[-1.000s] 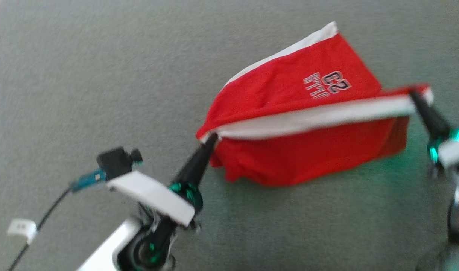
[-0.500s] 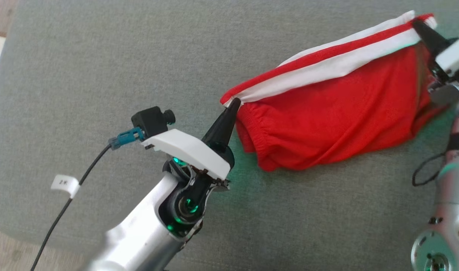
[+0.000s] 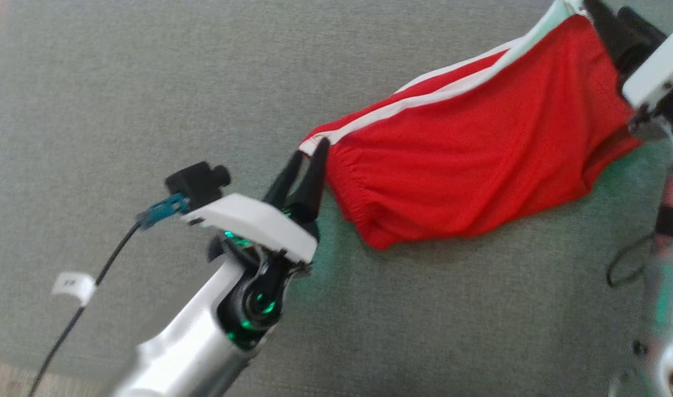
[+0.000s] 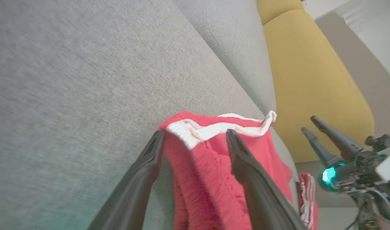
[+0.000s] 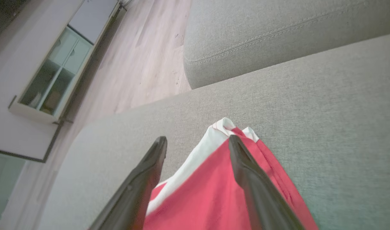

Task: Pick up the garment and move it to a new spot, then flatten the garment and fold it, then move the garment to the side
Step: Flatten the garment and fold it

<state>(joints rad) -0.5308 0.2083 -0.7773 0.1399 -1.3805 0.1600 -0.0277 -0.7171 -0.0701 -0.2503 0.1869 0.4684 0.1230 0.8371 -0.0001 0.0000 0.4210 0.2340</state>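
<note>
The garment (image 3: 469, 143) is a pair of red shorts with a white side stripe, lying stretched out on the grey sofa seat (image 3: 149, 82). My left gripper (image 3: 311, 149) is open at its left corner. In the left wrist view that corner (image 4: 201, 172) lies loose between the spread fingers of the left gripper (image 4: 195, 132). My right gripper (image 3: 607, 22) is at the garment's far right corner. Its wrist view shows the right gripper (image 5: 198, 138) open, with the white-edged corner (image 5: 207, 191) between its fingers. The left wrist view also shows the right gripper (image 4: 309, 124), fingers apart.
A yellow cushion (image 4: 310, 73) stands beyond the garment's right end. Wooden floor (image 5: 144, 57) and a low cabinet (image 5: 54, 73) lie past the sofa's left edge. A black cable with a white tag (image 3: 71, 286) trails from my left wrist.
Both grippers have gone from shut on the garment's corners to open, letting go of it. The garment has settled on the seat. The head camera has shifted.
</note>
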